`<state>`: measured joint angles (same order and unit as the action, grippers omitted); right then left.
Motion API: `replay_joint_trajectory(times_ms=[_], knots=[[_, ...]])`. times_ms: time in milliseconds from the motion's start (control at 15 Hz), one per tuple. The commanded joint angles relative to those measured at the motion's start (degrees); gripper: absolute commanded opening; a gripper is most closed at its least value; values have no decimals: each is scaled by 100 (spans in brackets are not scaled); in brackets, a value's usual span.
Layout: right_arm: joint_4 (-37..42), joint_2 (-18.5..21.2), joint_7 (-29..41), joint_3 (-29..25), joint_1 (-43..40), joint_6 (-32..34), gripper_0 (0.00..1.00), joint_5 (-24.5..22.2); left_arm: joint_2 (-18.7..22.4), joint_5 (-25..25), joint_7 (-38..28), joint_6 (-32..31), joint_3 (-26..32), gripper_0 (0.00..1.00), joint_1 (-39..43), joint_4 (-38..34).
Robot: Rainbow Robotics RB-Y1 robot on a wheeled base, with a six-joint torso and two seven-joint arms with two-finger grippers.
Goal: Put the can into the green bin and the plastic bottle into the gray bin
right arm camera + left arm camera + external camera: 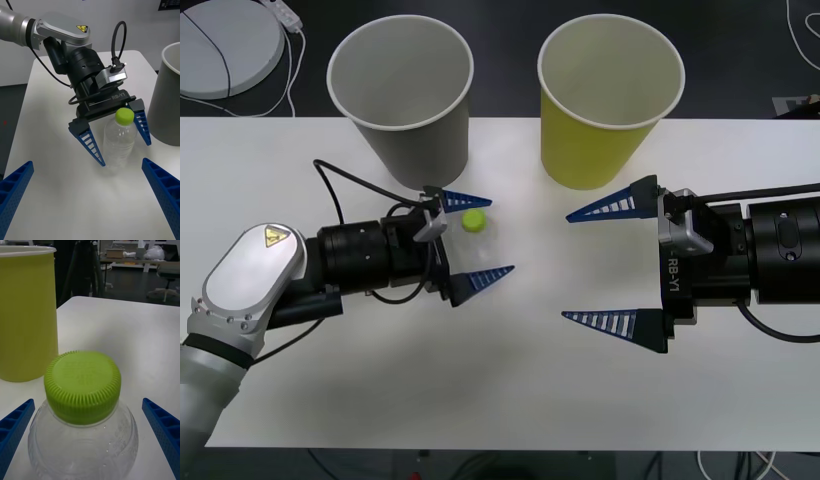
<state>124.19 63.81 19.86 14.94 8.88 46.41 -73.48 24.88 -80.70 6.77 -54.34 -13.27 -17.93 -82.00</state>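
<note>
Fingers of the left gripper [477,243] spread wide around the upright plastic bottle [474,221], not touching, just before the gray bin [402,95]; right gripper [602,266] waits open near the green bin [608,100].

clear crinkled plastic bottle [119,144] with a ribbed lime-green cap; yellow-green paper cup [608,100], gray paper cup [402,95], both white-rimmed; blue ribbed fingers [615,207] on black grippers.

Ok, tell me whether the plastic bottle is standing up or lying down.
Standing upright. The plastic bottle rests on its base on the table, lime-green cap on top, between the open fingers of the left gripper.
</note>
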Motion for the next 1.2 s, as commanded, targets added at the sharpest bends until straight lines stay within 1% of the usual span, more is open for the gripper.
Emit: replay_joint_trajectory(times_ms=[67,533,800,867,933,1067,1200], knots=[[0,0,0,0,0,0,100,0,-1,45,-9,3,0,0,0,0],[0,0,0,0,0,0,100,0,8,63,-18,-6,-9,0,0,-44],[0,0,0,0,0,0,100,0,113,54,-176,-50,-9,0,9,-220],[0,0,0,0,0,0,100,0,183,37,-352,-50,-9,0,35,-334],[0,0,0,0,0,0,100,0,254,-130,-589,-59,-9,0,62,-528],[0,0,0,0,0,0,100,0,473,-526,-1266,-24,0,0,193,-1099],[0,0,0,0,0,0,100,0,702,-710,-1811,-24,18,0,299,-1521]])
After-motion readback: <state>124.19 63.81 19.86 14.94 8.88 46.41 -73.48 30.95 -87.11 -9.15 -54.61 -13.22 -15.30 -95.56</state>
